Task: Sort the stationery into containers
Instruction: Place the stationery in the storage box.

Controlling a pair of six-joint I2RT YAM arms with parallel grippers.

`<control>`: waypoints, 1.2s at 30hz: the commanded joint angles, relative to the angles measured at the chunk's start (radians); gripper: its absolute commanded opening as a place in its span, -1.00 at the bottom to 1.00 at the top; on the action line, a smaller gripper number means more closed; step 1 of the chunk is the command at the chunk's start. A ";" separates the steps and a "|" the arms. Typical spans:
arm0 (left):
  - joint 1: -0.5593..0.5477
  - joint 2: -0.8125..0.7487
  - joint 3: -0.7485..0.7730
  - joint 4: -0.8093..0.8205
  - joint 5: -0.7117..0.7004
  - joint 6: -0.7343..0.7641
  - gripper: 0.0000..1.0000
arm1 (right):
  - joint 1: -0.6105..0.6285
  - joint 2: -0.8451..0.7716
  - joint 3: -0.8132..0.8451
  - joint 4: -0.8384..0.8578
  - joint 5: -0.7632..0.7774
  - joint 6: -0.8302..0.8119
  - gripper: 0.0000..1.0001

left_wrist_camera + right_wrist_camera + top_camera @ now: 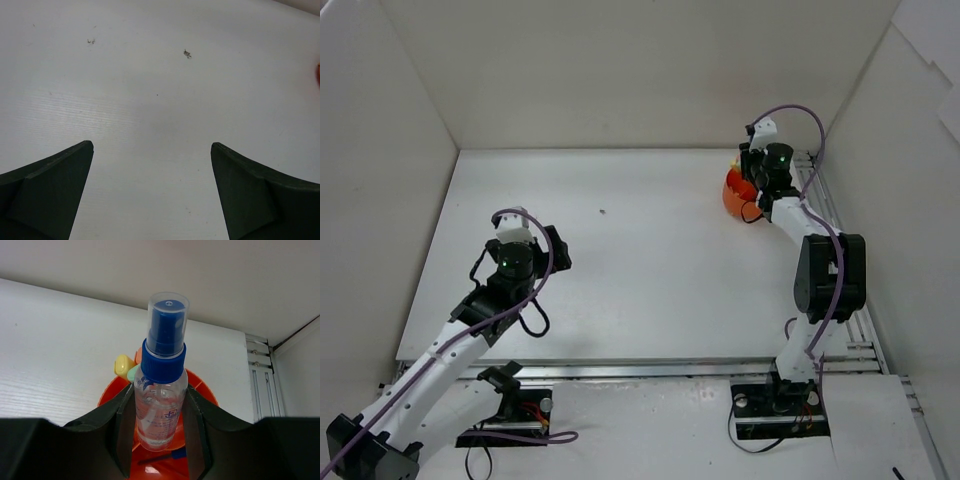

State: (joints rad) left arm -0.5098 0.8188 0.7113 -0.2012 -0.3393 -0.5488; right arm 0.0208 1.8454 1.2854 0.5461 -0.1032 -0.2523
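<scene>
— White worktop (650, 260), left fingers (50, 195) spread wide over it. And the right?
— An orange pot (202, 387) at the far right corner; right fingers (197, 432) clamped on a blue-capped clear bottle (161, 405), upright above it, a yellow cap (122, 365) poking up behind.

Top: high overhead from near edge. Wrists: close, past jaws. Orange pot (732, 196) shared top/right wrist.
</scene>
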 commanded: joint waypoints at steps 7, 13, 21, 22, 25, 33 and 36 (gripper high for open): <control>0.074 0.020 0.054 0.062 0.108 0.024 0.99 | -0.009 0.017 0.062 0.149 -0.021 -0.010 -1.00; 0.083 0.031 0.054 0.065 0.128 0.027 0.99 | -0.007 0.018 0.023 0.164 0.008 0.005 -1.00; 0.083 0.036 0.060 0.066 0.135 0.029 0.99 | -0.045 0.034 0.005 0.199 0.028 0.044 -1.00; 0.083 0.036 0.063 0.066 0.135 0.029 0.99 | -0.050 0.035 0.005 0.201 0.023 0.054 -1.00; 0.083 0.037 0.065 0.066 0.135 0.029 0.99 | -0.059 0.034 0.005 0.215 0.016 0.070 -1.00; 0.083 0.078 0.074 0.083 0.149 0.029 0.99 | -0.074 0.071 0.045 0.218 -0.082 0.094 -1.00; 0.083 0.091 0.082 0.083 0.155 0.030 0.99 | -0.059 0.083 0.055 0.218 -0.101 0.076 -0.99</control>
State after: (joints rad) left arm -0.4316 0.9005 0.7288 -0.1768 -0.1967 -0.5312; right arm -0.0505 1.9301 1.2846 0.6762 -0.1589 -0.1707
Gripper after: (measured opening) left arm 0.996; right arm 0.345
